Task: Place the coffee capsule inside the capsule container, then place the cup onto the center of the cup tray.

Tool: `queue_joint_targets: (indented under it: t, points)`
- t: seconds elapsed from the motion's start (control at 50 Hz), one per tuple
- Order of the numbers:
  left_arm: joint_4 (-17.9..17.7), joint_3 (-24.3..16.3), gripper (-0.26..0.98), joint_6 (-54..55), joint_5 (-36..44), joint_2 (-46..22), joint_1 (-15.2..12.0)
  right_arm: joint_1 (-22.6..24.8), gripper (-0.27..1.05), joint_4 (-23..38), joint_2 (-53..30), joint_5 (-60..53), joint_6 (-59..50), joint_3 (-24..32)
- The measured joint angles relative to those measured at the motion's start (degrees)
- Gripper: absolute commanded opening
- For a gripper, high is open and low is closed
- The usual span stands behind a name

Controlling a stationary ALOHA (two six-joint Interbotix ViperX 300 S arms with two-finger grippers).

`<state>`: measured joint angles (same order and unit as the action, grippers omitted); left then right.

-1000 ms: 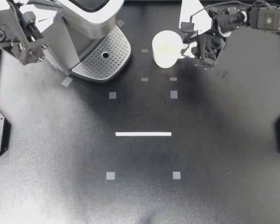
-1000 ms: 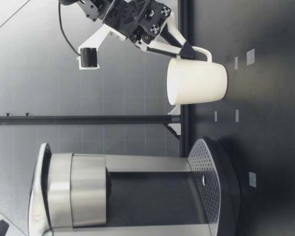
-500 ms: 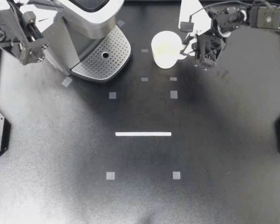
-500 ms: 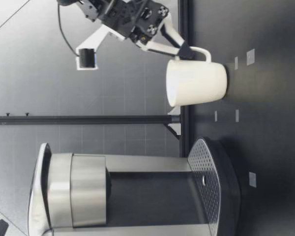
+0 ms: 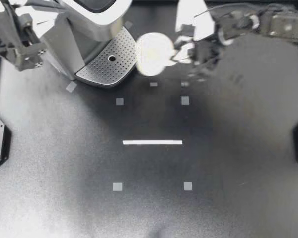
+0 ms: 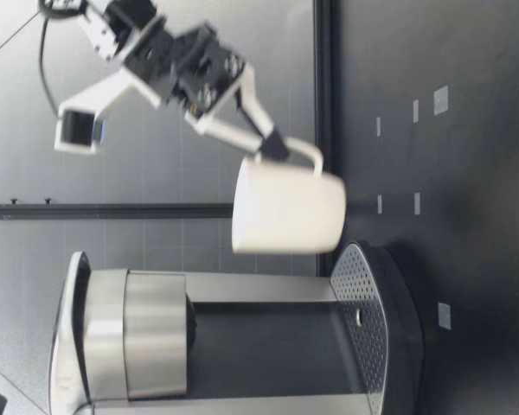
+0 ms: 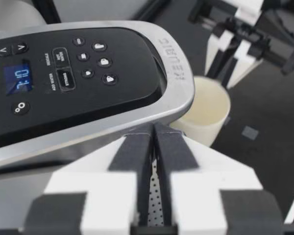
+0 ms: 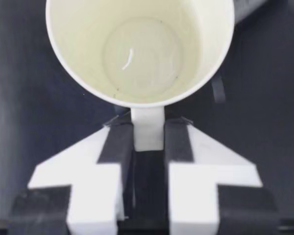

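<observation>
Though blurry overhead, cup point(image 6: 290, 212) apparently airborne.

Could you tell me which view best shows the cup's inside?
The right wrist view: it looks into the cup, down to its bottom. The top view shows only its mouth, the low view its outside, the left wrist view its inner wall.

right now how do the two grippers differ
My right gripper is shut on the handle of the cup; my left gripper is shut on nothing. My right gripper holds the cup clear of the table, next to the cup tray; my left gripper hangs by the coffee machine, away from the cup. Both are shut and share the same white-and-black build.
</observation>
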<state>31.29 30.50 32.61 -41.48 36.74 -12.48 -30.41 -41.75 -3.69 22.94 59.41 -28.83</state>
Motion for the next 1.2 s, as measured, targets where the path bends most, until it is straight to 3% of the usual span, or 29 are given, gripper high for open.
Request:
queue_joint_targets:
  t: [0.46,1.2]
  points:
    - [-0.53,2.46,0.12,0.35,-0.09,3.69,0.00,0.70,0.08,0.00,-10.20,-0.88,0.09,10.81]
    - [-0.53,2.90,0.12,0.26,-0.09,3.87,0.00,1.05,0.08,0.26,-16.08,0.35,0.18,17.40]
